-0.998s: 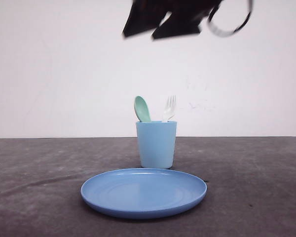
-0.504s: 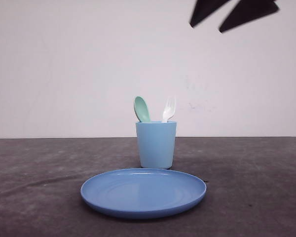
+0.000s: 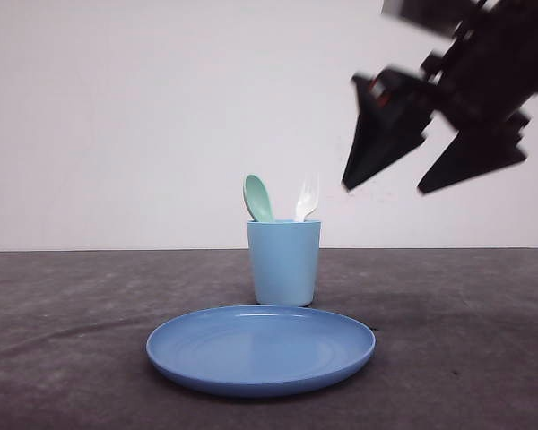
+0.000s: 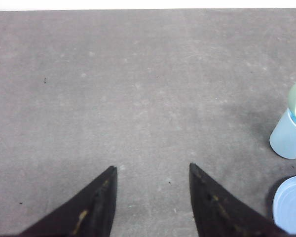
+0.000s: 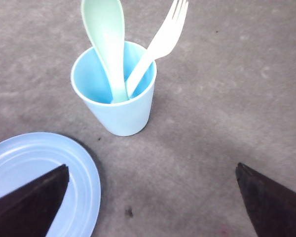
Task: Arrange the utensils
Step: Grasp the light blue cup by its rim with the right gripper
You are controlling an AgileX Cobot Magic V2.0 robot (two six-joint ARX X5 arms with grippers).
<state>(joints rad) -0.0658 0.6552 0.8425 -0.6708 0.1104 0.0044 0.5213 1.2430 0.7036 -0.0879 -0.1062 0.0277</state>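
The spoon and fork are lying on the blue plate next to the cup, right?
Not quite. The spoon and fork stand in the cup, as the right wrist view shows. The plate beside it holds nothing.

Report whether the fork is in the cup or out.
In. The fork stands handle-down inside the cup, tines above the rim, beside the spoon.

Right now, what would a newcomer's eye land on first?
The light blue cup at table centre, with a mint-green spoon and white fork standing in it. The round blue plate lies empty in front of it. The right gripper hangs open above and right of the cup.
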